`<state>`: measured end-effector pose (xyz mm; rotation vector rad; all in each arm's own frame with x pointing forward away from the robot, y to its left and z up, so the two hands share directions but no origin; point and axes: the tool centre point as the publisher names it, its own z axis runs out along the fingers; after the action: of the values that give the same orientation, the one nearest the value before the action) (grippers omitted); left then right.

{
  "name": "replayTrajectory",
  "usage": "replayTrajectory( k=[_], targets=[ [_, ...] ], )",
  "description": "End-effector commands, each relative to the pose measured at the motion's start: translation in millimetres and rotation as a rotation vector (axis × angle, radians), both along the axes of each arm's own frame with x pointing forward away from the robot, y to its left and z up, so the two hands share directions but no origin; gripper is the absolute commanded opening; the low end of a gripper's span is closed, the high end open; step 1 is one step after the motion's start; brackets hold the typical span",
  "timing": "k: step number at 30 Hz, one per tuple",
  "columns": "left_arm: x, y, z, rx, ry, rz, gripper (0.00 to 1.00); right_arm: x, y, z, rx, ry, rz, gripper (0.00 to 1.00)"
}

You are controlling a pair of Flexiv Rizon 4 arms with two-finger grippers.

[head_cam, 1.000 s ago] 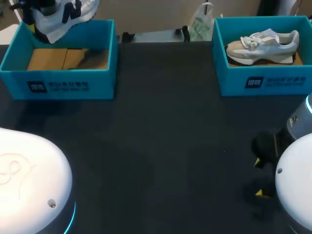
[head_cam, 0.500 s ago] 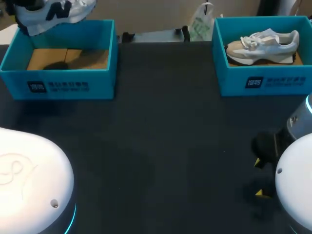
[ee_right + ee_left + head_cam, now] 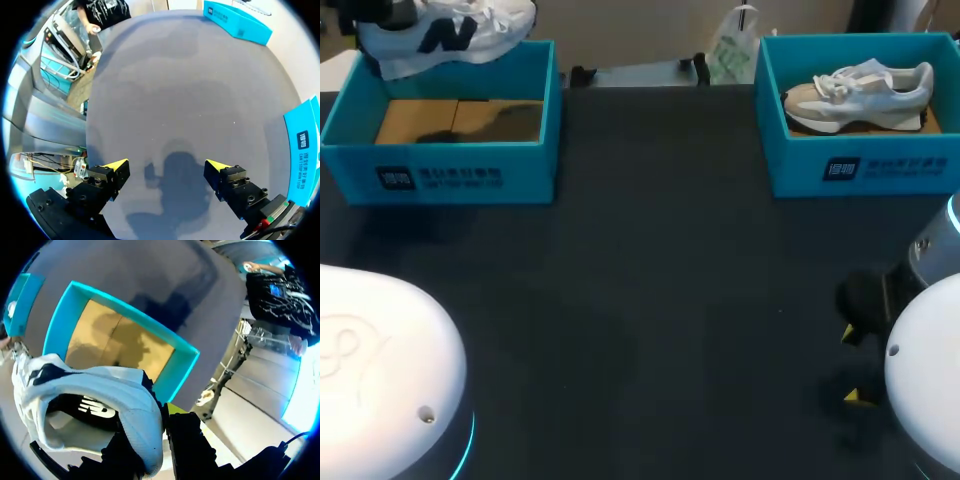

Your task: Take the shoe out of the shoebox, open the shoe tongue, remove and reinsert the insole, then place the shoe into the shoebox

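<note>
A white sneaker (image 3: 445, 35) with a dark logo hangs in the air over the back edge of the left blue shoebox (image 3: 440, 150), whose brown floor is bare. My left gripper (image 3: 375, 12) holds it at the far left corner. In the left wrist view this gripper (image 3: 162, 415) is shut on the sneaker's (image 3: 95, 410) heel collar, with the box (image 3: 120, 347) below. A second, white and beige sneaker (image 3: 860, 92) lies in the right blue shoebox (image 3: 865, 165). My right gripper (image 3: 855, 365) stands open low over the table near the front right, with nothing between its fingers (image 3: 167, 167).
The dark table (image 3: 670, 280) stretches between the two boxes. A small white and green bag (image 3: 732, 50) and a grey bar (image 3: 640, 72) lie at the back edge. In the right wrist view the right box (image 3: 302, 150) is beside the gripper.
The left gripper has kept the sneaker above the left box, turned it more level and shifted it a little to the right. The right arm has not moved.
</note>
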<state>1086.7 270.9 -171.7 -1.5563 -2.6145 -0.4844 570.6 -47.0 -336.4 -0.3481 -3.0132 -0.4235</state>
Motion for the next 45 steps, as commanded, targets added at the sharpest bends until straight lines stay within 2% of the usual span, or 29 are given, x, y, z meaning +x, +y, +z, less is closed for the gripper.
replayTrajectory(
  k=[1, 4, 14, 17, 21, 29, 31, 45],
  targets=[
    [9.6, 9.8, -0.9, -0.033, 0.042, -0.027, 0.00, -2.2, -0.9, 1.5, 0.001, -0.003, 0.000, 1.00],
    [12.9, 13.6, -3.1, -0.011, 0.040, -0.072, 0.00, -2.2, -0.9, 1.5, 0.001, -0.003, 0.000, 1.00],
    [12.9, 13.6, -3.1, -0.011, 0.040, -0.072, 0.00, -2.2, -0.9, 1.5, 0.001, -0.003, 0.000, 1.00],
    [22.9, 13.3, -14.2, -0.031, 0.094, -0.149, 0.00, -2.2, -0.9, 1.5, 0.001, -0.003, 0.000, 1.00],
    [22.2, 16.1, -23.1, -0.050, 0.104, -0.238, 0.00, -2.2, -0.9, 1.5, 0.001, -0.003, 0.000, 1.00],
    [26.2, 22.4, -44.6, 0.004, 0.107, -0.276, 0.00, -2.2, -0.9, 1.5, 0.001, -0.003, 0.000, 1.00],
    [23.5, 22.4, -50.6, 0.059, 0.102, -0.297, 0.00, -2.2, -0.9, 1.5, 0.001, -0.003, 0.000, 1.00],
    [23.3, 22.6, -50.9, 0.059, 0.118, -0.300, 0.00, -2.2, -0.9, 1.5, 0.001, -0.003, 0.000, 1.00]
  ],
)
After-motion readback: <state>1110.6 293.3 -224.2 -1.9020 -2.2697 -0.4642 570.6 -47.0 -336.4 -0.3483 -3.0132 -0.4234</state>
